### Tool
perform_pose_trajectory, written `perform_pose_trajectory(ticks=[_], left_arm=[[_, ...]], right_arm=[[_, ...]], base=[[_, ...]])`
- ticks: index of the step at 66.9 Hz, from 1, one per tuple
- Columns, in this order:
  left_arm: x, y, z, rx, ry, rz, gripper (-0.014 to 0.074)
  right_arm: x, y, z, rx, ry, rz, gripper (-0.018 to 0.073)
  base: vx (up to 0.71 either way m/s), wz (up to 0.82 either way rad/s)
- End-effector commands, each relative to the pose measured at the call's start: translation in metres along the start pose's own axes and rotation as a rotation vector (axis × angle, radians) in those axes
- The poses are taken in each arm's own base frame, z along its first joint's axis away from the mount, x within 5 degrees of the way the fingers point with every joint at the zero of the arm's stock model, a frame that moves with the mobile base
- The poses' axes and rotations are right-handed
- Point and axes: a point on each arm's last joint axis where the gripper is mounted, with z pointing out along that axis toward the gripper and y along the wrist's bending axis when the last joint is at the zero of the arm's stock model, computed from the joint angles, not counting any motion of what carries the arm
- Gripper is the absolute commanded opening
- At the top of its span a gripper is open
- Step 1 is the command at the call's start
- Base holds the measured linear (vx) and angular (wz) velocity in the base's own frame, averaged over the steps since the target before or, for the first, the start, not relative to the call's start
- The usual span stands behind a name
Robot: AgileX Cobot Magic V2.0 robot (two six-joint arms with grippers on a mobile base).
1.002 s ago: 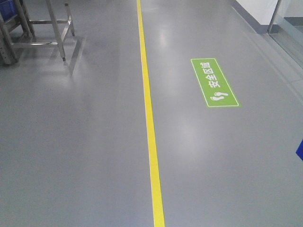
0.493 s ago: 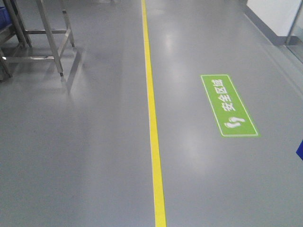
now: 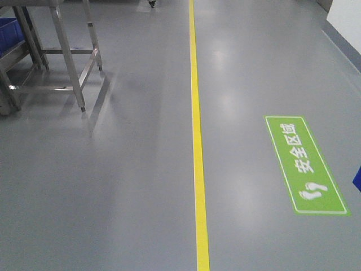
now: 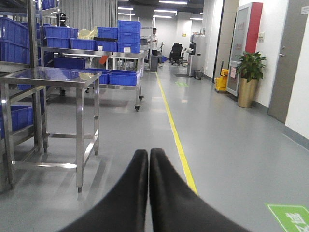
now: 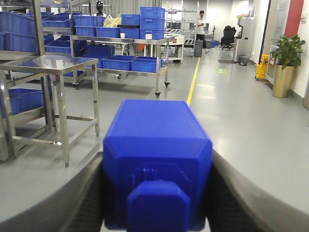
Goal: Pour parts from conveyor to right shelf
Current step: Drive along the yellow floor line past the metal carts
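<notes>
My right gripper (image 5: 158, 157) is shut on the small bright blue block (image 5: 157, 140), its square knob facing the camera. A sliver of the block shows at the right edge of the front view (image 3: 357, 180). My left gripper (image 4: 148, 153) is shut and empty, held above the floor. Stainless-steel racks on casters with deep blue bins stand ahead on the left in the left wrist view (image 4: 118, 67) and in the right wrist view (image 5: 135, 55). The conveyor is out of view.
A steel table (image 3: 65, 53) stands at the front left, a blue bin (image 3: 11, 31) behind it. A yellow floor line (image 3: 197, 147) runs ahead. A green floor sign (image 3: 304, 164) lies to its right. A potted plant (image 4: 248, 77) stands by the right wall, and a person (image 5: 200, 21) far down the aisle.
The floor has slid towards me: the green sign moved down and right, and the steel table came further into view. Both grippers kept their state.
</notes>
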Motion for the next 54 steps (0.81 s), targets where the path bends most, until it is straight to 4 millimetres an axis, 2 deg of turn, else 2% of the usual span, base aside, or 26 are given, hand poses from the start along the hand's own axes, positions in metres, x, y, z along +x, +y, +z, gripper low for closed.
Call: perform_pose_trajectory(ticks=[1, 54], left_arm=[[0.0015, -0.0002, -0.0003, 0.011, -0.06, -0.016, -0.0006], [0.0015, -0.0002, -0.0003, 0.011, -0.06, -0.016, -0.0006]], right_arm=[[-0.0152, 0.0001, -0.001, -0.003, -0.096, -0.021, -0.0004], [-0.015, 0.0001, -0.001, -0.003, -0.094, -0.021, -0.0004]], base=[[0.69, 0.05], [0.73, -0.02]])
